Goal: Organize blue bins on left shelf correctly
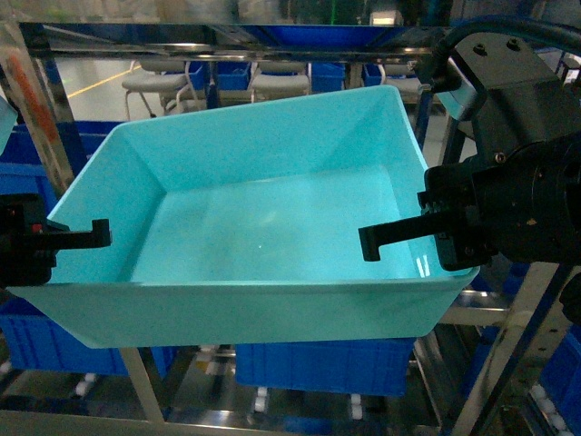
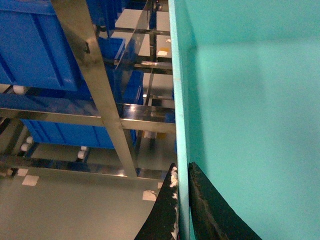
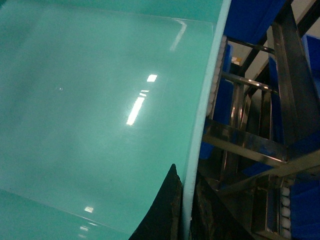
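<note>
1. Aqua bin (image 1: 272,218) held up in front of the rack (image 1: 145,386), tilted, open side toward head cam; inside bare, glossy.
2. L gripper (image 2: 181,210): jaws closed on bin's left wall, one finger (image 2: 212,215) inside, one outside. Head view shows L gripper (image 1: 68,238) at left rim.
3. R gripper (image 3: 186,210): jaws clamped on right wall, rim between fingers. Head view: R gripper (image 1: 427,238) w/ inner finger reaching into bin.
4. Dark blue bins (image 1: 318,363) sit on rack levels below & behind aqua bin; more beside it in L wrist view (image 2: 40,45).
5. White rollers (image 2: 82,154) visible under dark bins.
</note>
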`<state>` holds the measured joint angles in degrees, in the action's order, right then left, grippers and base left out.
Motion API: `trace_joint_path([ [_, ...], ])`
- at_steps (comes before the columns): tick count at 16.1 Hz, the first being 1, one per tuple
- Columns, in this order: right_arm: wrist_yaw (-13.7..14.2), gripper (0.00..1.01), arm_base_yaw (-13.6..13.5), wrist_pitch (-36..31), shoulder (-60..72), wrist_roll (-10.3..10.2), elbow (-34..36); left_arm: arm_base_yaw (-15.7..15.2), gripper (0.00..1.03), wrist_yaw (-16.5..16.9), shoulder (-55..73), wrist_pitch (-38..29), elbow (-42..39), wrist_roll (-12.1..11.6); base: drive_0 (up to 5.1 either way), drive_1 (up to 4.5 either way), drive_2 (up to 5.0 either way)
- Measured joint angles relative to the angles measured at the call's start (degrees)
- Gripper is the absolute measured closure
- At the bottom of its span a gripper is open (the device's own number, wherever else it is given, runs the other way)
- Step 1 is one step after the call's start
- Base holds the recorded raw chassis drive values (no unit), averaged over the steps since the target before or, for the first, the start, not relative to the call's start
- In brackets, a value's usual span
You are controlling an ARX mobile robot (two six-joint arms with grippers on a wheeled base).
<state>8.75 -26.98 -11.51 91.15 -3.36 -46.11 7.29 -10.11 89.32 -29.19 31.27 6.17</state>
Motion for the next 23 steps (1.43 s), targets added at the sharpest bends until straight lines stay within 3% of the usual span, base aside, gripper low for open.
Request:
trace_joint_path([
  [9, 0.0, 0.98, 0.0, 0.1, 0.0, 0.0, 0.0, 0.1, 1.01, -0.1, 0.0, 0.0, 0.0, 0.0, 0.0, 0.00, 0.0],
  [16, 0.0, 0.98, 0.0, 0.1, 0.0, 0.0, 0.0, 0.1, 1.01, -0.2, 0.0, 0.0, 0.0, 0.0, 2.8, -1.34, -1.3],
  [23, 0.0, 0.98, 0.3, 0.1, 0.0, 0.2, 0.0, 0.3, 1.01, -0.2, 0.0, 0.0, 0.0, 0.0, 0.0, 0.00, 0.0],
])
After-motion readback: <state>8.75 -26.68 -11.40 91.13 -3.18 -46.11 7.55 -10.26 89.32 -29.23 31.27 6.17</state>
